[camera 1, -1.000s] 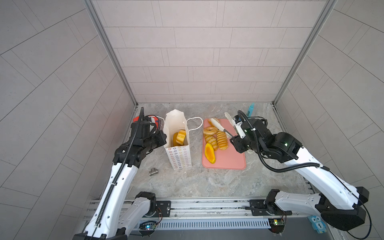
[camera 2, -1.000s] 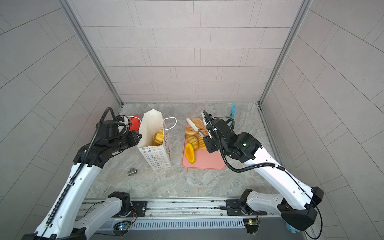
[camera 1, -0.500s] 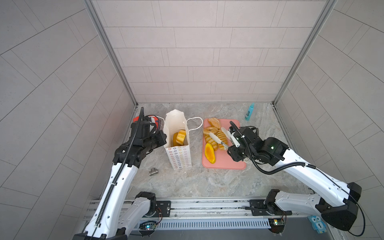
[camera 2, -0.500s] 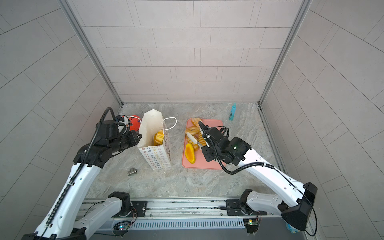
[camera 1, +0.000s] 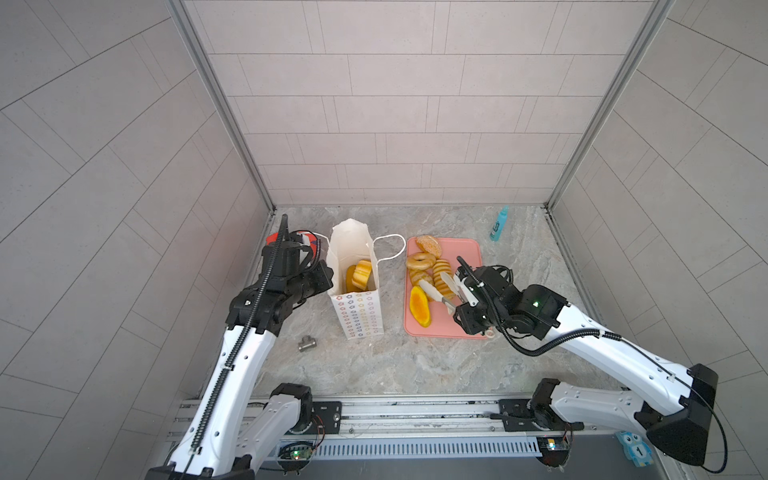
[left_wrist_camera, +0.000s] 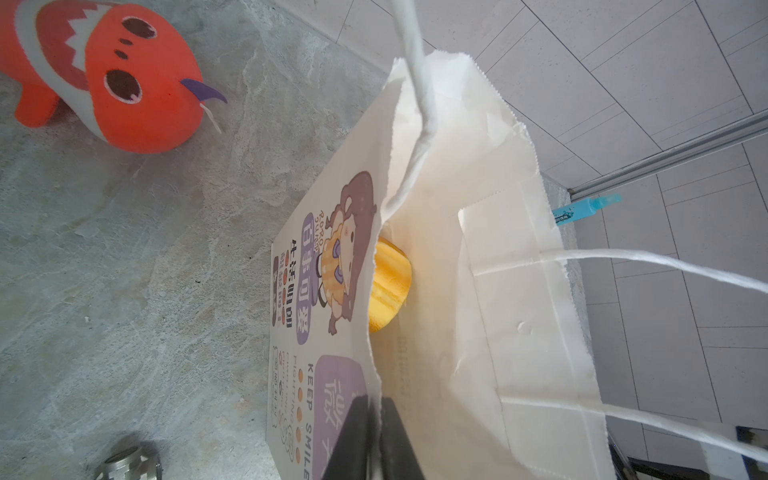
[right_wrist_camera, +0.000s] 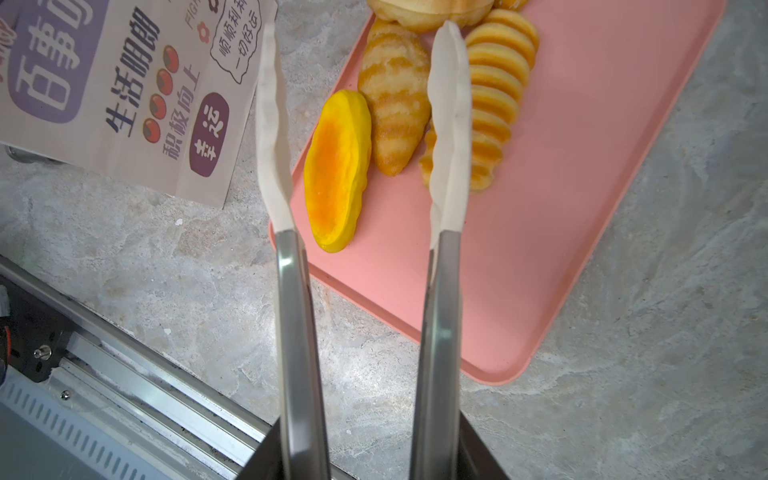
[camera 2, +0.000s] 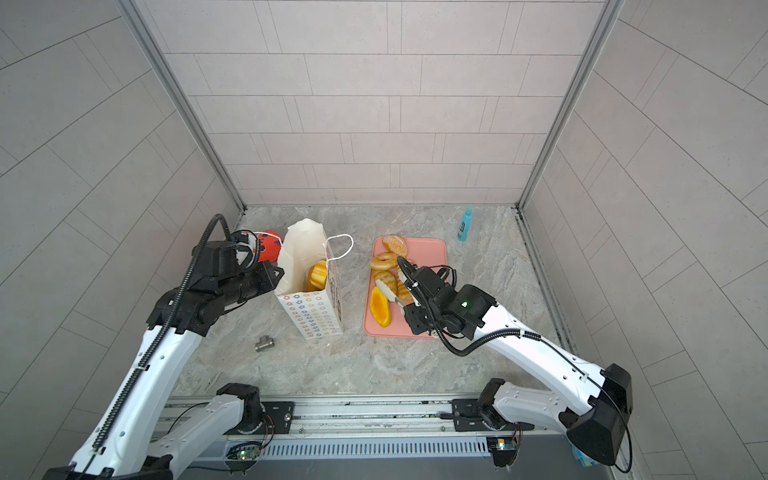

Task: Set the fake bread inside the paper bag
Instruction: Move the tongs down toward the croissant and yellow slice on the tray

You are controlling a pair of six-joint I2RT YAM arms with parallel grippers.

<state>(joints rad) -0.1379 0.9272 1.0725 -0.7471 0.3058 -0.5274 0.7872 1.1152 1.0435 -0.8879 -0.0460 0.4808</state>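
Orange-yellow bun [camera 1: 419,306] lies lengthwise along the pink tray [camera 1: 453,247].

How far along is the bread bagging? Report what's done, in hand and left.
Done: ridged yellow bread sits inside the paper bag.
In hand: the left gripper pinches the bag's rim. The right gripper holds tongs, open, with tips flanking the orange-yellow bun and striped roll; nothing is gripped yet.
Left: about five pieces lie on the pink tray.
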